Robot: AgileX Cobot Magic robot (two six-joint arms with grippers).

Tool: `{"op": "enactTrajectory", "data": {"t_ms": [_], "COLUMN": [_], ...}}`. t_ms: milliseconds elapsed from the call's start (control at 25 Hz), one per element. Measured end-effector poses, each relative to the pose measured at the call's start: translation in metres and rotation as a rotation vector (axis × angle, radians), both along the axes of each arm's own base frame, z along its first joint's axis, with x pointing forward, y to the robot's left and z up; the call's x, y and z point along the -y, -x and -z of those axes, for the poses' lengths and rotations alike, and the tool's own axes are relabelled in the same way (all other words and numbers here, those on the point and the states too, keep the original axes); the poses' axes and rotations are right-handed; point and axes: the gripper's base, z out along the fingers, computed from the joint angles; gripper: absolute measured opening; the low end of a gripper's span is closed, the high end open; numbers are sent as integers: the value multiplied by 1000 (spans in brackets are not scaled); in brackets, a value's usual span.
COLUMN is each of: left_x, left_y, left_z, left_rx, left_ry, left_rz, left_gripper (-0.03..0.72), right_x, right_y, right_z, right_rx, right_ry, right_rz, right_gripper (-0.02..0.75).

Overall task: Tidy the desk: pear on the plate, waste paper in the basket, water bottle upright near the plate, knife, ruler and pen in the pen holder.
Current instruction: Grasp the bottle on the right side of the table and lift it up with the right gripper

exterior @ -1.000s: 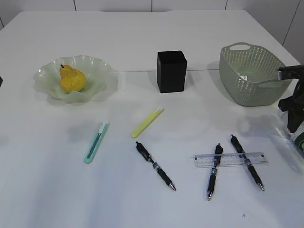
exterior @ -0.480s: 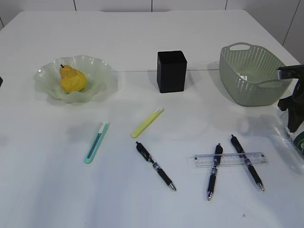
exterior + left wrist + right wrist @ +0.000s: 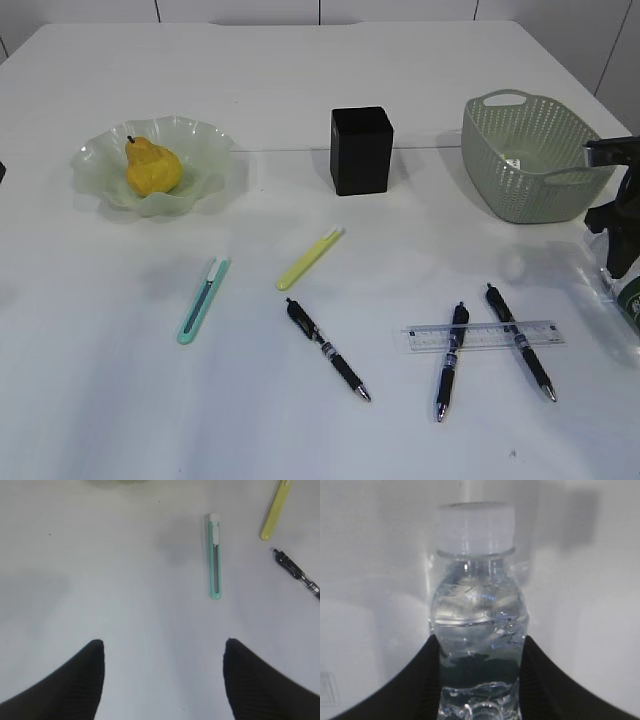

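A yellow pear lies on the pale green plate at the left. The black pen holder stands at the middle back. A teal knife and a yellow knife lie in front of it. Three black pens and a clear ruler lie nearer the front. My right gripper is shut on the clear water bottle at the right edge. My left gripper is open and empty over bare table, near the teal knife.
The green basket stands at the back right, with a small pale scrap inside. Two pens lie across the ruler. The yellow knife and a pen show at the right of the left wrist view.
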Motion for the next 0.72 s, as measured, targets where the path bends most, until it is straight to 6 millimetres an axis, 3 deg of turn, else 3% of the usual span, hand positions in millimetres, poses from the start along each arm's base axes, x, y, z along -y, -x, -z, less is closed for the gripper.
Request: {"op": "enactTrajectory", "data": {"t_ms": [240,480,720], "left_x": [0,0,0], "left_y": [0,0,0], "left_z": [0,0,0], "left_rx": [0,-2,-2], "left_ry": [0,0,0], "left_rz": [0,0,0], "left_gripper": [527,527,527], "right_x": [-3,-8,-16], "right_y": [1,9,35], "right_z": [-8,-53,-99], "right_rx": [22,120,210], "right_ry": [-33,-62,-82], "right_rz": [22,39,41], "right_gripper": [294,294,295]}}
